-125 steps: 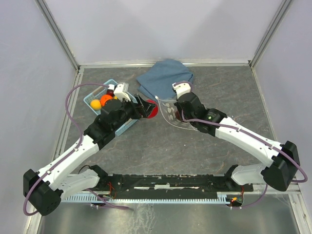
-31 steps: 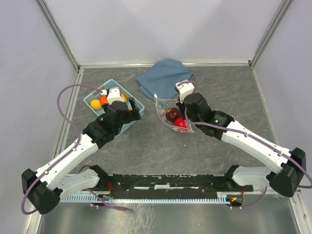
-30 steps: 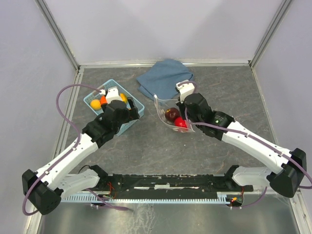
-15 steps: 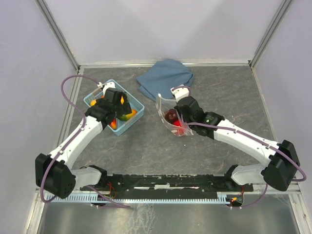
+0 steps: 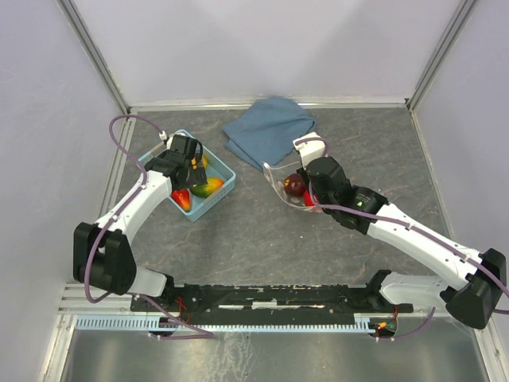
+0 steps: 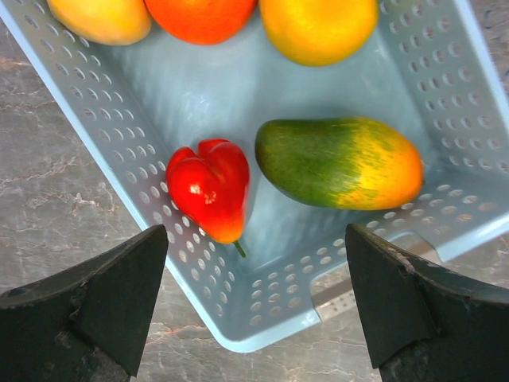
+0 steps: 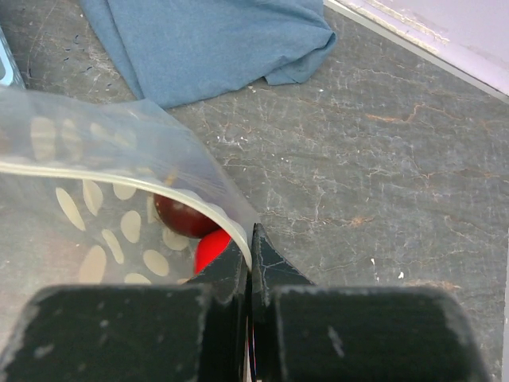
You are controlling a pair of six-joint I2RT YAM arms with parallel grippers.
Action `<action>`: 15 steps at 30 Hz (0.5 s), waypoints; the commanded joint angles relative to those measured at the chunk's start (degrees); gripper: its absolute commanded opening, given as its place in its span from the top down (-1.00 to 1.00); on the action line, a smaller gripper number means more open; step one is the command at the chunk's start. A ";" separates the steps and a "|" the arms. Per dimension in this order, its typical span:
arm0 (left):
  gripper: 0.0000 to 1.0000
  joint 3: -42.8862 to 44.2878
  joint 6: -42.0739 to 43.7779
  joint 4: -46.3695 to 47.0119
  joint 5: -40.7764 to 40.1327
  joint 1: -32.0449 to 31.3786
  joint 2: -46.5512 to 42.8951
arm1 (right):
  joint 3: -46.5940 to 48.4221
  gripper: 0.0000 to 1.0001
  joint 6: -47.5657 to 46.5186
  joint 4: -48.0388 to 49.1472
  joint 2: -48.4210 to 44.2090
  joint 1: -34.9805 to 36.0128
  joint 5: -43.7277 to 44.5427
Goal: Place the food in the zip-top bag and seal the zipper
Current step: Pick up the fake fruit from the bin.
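My left gripper (image 5: pixel 189 169) hangs open over the light-blue basket (image 5: pixel 225 173), nothing between its fingers. In the left wrist view the left gripper (image 6: pixel 256 255) frames a red pepper-shaped fruit (image 6: pixel 208 187) and a green-to-orange mango (image 6: pixel 338 163); three orange and yellow fruits (image 6: pixel 318 24) lie further in. My right gripper (image 7: pixel 251 239) is shut on the rim of the clear, white-dotted zip-top bag (image 7: pixel 95 207), holding its mouth up. The pale zipper strip (image 7: pixel 119 177) runs along that rim. A dark purple fruit (image 7: pixel 184 216) and a red one (image 7: pixel 208 250) sit inside the bag (image 5: pixel 280 177).
A folded blue cloth (image 5: pixel 269 127) lies just behind the bag, also in the right wrist view as the cloth (image 7: pixel 207 40). The basket wall (image 6: pixel 119 151) is perforated, and its near corner is under the left fingers. Metal frame rails border the grey tabletop.
The left arm has swung from beside the bag back over the basket, its jaws staying open. The right gripper, still shut on the bag, shifted slightly right and away with it.
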 commanded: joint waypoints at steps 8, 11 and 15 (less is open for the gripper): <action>-0.63 6.00 6.33 -1.29 3.02 5.56 8.22 | -2.50 0.96 -0.74 3.23 -1.25 0.00 2.48; -0.62 5.72 6.71 -1.32 3.39 6.85 9.95 | -2.72 0.97 -0.74 3.18 -1.56 0.04 2.73; -0.65 4.99 7.12 -1.55 4.12 7.94 12.16 | -3.37 0.96 -0.70 3.69 -1.73 0.00 2.73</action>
